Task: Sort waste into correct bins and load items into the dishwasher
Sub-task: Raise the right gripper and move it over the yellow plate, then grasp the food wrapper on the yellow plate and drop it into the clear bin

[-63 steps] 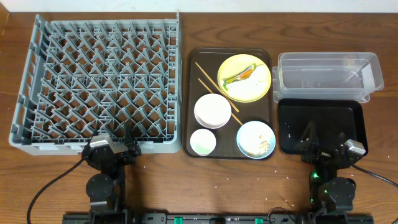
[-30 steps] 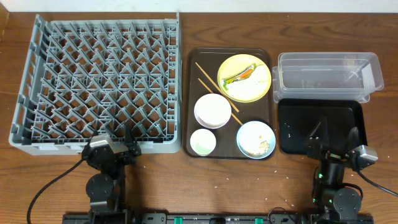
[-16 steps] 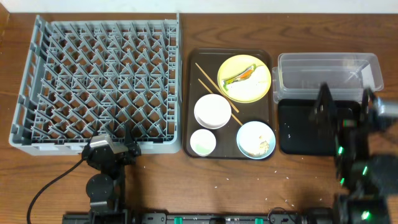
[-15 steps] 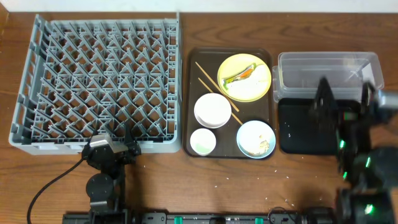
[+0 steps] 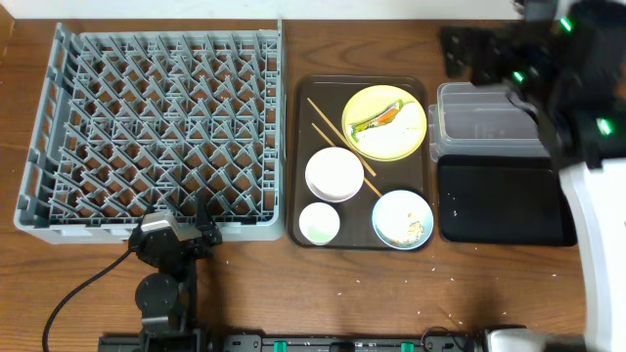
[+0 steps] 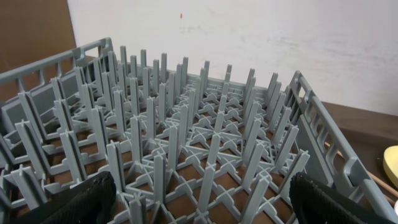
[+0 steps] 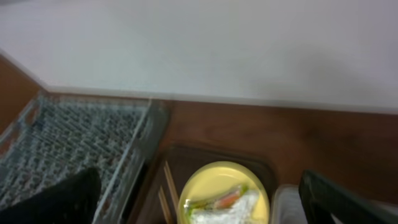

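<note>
The grey dishwasher rack [image 5: 147, 127] fills the left of the table. My left gripper [image 5: 179, 217] rests open at its front edge, and the wrist view looks between the fingers [image 6: 81, 202] at the pegs [image 6: 199, 137]. On the brown tray [image 5: 362, 88] lie the yellow plate [image 5: 383, 122] with the wrapper [image 5: 377, 118] and white paper [image 5: 389, 144], chopsticks [image 5: 337, 137], a white bowl [image 5: 335, 174], a small cup [image 5: 319, 223] and a blue bowl [image 5: 402, 218] holding rice scraps. My right gripper [image 5: 469, 54] hangs open and empty, high over the back right, above the clear tub [image 5: 514, 122]. The plate [image 7: 224, 190] shows below it.
The black tray [image 5: 504, 200] lies in front of the clear tub. The wooden table is clear of food near its front edge [image 5: 357, 286]. A white wall [image 7: 199, 50] stands behind the table. The right arm's white link [image 5: 597, 244] crosses the right edge of the overhead view.
The right arm has lifted from the table's front right corner and swung up and back over the clear tub, jaws still open. The left arm has not moved.
</note>
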{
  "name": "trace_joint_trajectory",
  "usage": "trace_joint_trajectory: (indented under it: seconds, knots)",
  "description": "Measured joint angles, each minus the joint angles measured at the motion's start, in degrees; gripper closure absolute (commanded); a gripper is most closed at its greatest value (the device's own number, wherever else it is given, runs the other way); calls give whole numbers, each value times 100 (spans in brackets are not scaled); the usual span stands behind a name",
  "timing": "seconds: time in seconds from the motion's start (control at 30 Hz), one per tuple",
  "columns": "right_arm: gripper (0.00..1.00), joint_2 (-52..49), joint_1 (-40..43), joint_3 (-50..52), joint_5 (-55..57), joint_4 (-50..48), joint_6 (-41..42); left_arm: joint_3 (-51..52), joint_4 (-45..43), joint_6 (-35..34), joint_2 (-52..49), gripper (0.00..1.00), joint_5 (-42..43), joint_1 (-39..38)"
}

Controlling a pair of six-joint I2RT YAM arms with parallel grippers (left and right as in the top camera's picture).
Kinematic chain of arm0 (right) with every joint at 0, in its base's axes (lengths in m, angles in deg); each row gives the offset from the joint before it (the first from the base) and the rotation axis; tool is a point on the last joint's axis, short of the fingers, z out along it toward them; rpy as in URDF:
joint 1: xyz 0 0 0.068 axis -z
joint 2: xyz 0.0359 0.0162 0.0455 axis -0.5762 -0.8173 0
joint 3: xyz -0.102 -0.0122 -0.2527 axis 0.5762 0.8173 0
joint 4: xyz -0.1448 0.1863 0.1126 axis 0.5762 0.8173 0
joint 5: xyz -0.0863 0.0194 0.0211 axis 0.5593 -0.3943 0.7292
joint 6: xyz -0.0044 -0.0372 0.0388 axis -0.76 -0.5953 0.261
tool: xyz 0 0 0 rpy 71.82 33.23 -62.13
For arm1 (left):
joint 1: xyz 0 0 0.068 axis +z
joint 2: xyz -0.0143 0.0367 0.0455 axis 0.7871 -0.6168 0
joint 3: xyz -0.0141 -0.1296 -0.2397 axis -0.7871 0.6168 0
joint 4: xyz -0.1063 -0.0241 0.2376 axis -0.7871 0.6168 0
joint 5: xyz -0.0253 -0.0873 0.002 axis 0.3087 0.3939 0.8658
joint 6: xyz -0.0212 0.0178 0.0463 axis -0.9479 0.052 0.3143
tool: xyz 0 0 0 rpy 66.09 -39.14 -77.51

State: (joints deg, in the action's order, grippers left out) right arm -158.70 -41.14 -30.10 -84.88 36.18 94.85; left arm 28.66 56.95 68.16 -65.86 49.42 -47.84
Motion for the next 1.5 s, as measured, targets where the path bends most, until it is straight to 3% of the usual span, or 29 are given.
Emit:
trace_joint_trajectory:
  seconds: [0.2, 0.6, 0.7, 0.87, 1.0, 1.23, 1.5]
  knots:
    - [1, -1491, -444, -1370, -125, 1099, -15, 0, 0, 0, 0, 10, 0, 0]
    - [3, -2441, -802, -1499, -592, 1128, 68, 0, -2, -2, 0, 10, 0, 0]
    - [2, -2579, -914, -1519, -251, 1281, 651, 0, 0, -2, 2, 10, 2, 0]
    - [5, -3014, -1281, -1569, 1088, 1904, 2549, 0, 0, -2, 2, 10, 0, 0]
    - [3, -3532, -1545, -1572, 1849, 2031, 3611, 0, -2, -2, 2, 10, 2, 0]
    - [8, -4334, -1593, -1572, 2238, 2203, 4369, 0, -2, -2, 2, 10, 0, 0]
    - [12, -4876, -1589, -1572, 2361, 2127, 4638, 0, -2, -2, 2, 10, 0, 0]
